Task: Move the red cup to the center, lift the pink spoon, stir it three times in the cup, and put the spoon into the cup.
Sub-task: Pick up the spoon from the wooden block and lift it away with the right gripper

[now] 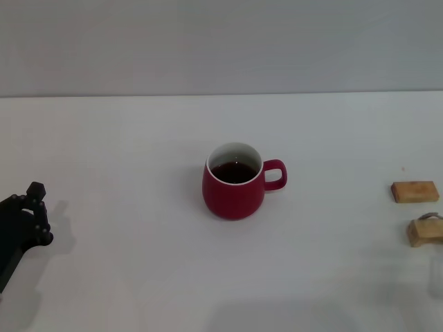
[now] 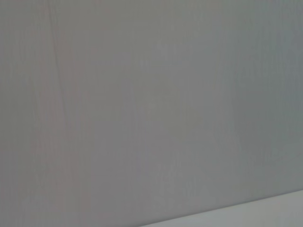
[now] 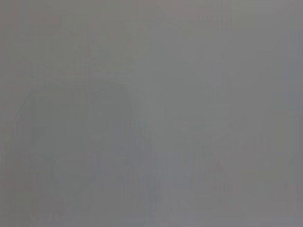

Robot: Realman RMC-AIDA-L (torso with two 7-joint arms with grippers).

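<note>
Red cup (image 1: 234, 185) sits upright mid-table (image 1: 138, 173), handle toward the robot's right, dark liquid inside. Left gripper (image 1: 24, 225) is low at the left edge, well apart from the cup, holding nothing; can't tell its finger opening. Two wooden blocks (image 1: 414, 191) at far right; something greyish on the nearer block, too small to identify. Both wrist views show only blank grey.
</note>
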